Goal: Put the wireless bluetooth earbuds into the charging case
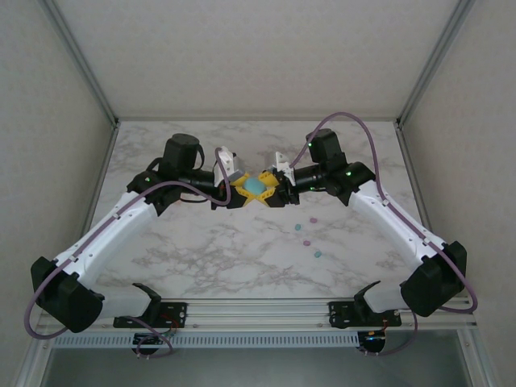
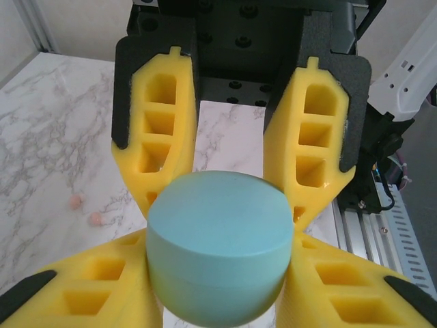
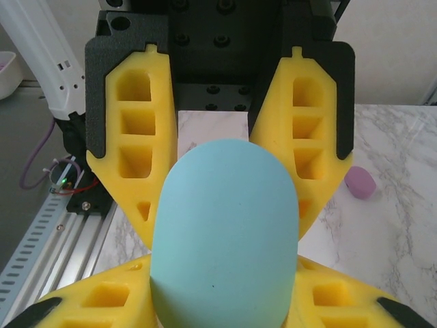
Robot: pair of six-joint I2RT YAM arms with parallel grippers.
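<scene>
Several tiny earbuds lie loose on the marble counter, pink and teal specks scattered to the right of centre, near the right arm and well apart from the charging case. That case, a round teal pod, sits up off the counter at mid-table, caught between the two hands that meet nose to nose. In the left wrist view a seam runs round it and the lid looks closed, so none of the buds can go in yet. The left hand is clenched on the case, its yellow fingers pressed to both sides. The right hand comes from the opposite side and grasps the same case, its fingers touching the curved wall tip to tip with the other pair. The left wrist view also catches two peach buds on the marble below, and the right wrist view shows one mauve-pink bud just past a finger. By my reading the step in hand is opening the case, with the inserting itself not begun. The next move calls for one hand to hold the base firm while the other works the lid loose along the seam, without squeezing the smooth pod out of either grip.
</scene>
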